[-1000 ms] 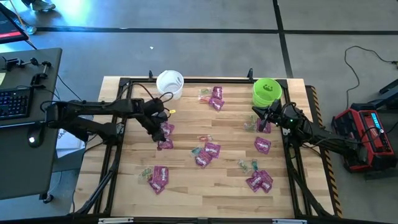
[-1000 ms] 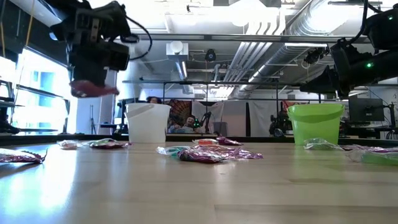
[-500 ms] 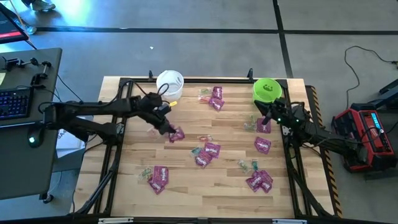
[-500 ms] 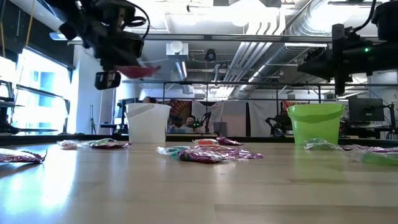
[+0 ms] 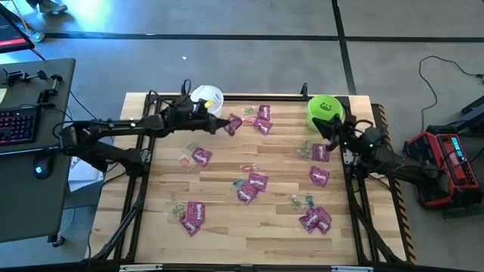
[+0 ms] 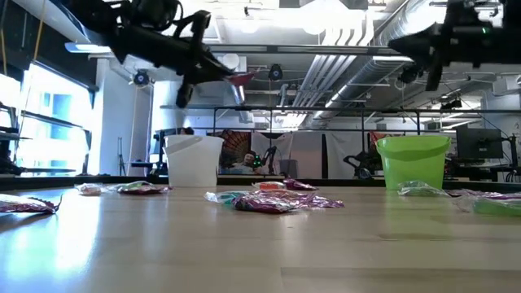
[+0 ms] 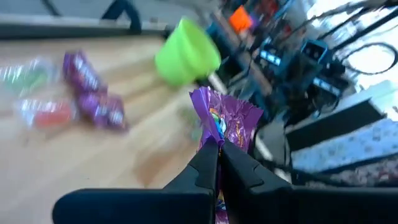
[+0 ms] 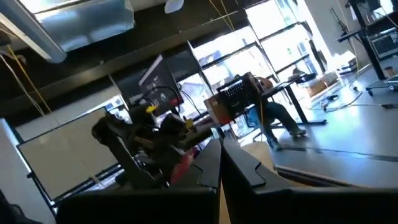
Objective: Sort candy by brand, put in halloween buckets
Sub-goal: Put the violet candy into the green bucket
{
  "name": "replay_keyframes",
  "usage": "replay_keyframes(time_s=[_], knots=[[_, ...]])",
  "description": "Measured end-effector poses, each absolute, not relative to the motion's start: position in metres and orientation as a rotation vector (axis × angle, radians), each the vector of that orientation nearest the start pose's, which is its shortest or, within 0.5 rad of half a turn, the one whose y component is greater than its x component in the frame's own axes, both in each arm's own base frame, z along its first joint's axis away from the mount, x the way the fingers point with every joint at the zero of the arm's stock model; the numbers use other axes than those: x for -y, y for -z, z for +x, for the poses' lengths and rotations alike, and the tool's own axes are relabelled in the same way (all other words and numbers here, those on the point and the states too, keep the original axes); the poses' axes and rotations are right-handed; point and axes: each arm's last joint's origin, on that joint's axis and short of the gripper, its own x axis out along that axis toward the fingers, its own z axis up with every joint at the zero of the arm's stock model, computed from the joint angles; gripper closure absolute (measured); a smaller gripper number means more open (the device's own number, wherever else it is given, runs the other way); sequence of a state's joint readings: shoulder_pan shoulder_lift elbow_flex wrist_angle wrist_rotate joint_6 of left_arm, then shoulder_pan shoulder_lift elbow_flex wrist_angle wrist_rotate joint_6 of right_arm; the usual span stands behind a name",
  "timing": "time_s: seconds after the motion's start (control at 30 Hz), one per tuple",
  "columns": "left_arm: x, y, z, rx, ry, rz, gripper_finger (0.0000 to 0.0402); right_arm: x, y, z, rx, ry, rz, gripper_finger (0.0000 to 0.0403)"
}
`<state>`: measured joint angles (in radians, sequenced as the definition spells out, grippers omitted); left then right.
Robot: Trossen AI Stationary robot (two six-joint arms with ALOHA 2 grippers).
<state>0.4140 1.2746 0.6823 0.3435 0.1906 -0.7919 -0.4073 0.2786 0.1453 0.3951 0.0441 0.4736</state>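
Candy lies scattered over the wooden table [image 5: 227,227]: magenta-purple packets [image 5: 258,181] and small clear-wrapped pieces [image 5: 301,201]. The white bucket [image 5: 206,98] stands at the far edge left of centre. The lime green bucket [image 5: 324,108] stands at the far right. My left gripper [image 5: 221,121] hangs in the air just right of the white bucket, shut on one purple packet [image 5: 234,124]. My right gripper [image 5: 331,126] is raised on the near side of the green bucket, fingers shut [image 8: 219,147], with nothing visible between them. My left gripper pinches the purple packet by its crinkled end [image 7: 214,138] between its two fingertips. The fingers lie about level and point toward the table's right edge. The rest of the packet [image 7: 227,118] sticks out beyond the fingertips, lifted well clear of the table [image 6: 242,79].
A black frame [image 5: 227,97] runs around the table's edges. More purple packets lie near the far edge [image 5: 264,117] and below my right gripper [image 5: 321,153]. A desk with a keyboard [image 5: 19,125] stands left of the table, a red case [image 5: 446,166] right of it.
My left gripper has carried the purple packet up and toward the far edge, to the right side of the white bucket, tipping from pointing down to about level. My right gripper has risen from above the candy beside the green bucket and tipped its fingers upward.
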Motion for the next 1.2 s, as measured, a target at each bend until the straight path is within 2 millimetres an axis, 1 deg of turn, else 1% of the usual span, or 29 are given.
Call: replay_keyframes(time_s=[0.13,0.23,0.3,0.4,0.53,0.67,0.77,0.87,1.0,1.2], knots=[[-0.111,-0.245,0.262,-0.034,-0.321,-0.805,0.0401,0.050,-0.253,0.115,0.283,0.391,0.454,0.0402],[-0.114,-0.242,0.268,0.012,-0.330,-0.780,0.0401,0.057,-0.270,0.133,0.195,0.414,0.492,0.0396],[-0.116,-0.241,0.270,0.033,-0.336,-0.764,0.0401,0.063,-0.278,0.147,0.129,0.418,0.505,0.0381],[-0.117,-0.240,0.272,0.049,-0.351,-0.729,0.0401,0.071,-0.288,0.170,0.063,0.395,0.520,0.0344],[-0.119,-0.243,0.273,0.064,-0.360,-0.681,0.0401,0.083,-0.304,0.202,0.029,0.367,0.573,0.0284],[-0.120,-0.260,0.279,0.094,-0.332,-0.574,0.0401,0.094,-0.316,0.231,0.003,0.329,0.604,0.0235],[-0.120,-0.277,0.284,0.126,-0.295,-0.501,0.0401,0.102,-0.325,0.252,-0.013,0.288,0.596,0.0212],[-0.121,-0.293,0.287,0.160,-0.259,-0.471,0.0401,0.106,-0.333,0.270,-0.021,0.265,0.574,0.0202],[-0.122,-0.306,0.290,0.190,-0.232,-0.456,0.0401,0.105,-0.346,0.288,-0.012,0.231,0.505,0.0202],[-0.121,-0.309,0.291,0.186,-0.198,-0.459,0.0401,0.103,-0.359,0.302,0.001,0.235,0.430,0.0202]])
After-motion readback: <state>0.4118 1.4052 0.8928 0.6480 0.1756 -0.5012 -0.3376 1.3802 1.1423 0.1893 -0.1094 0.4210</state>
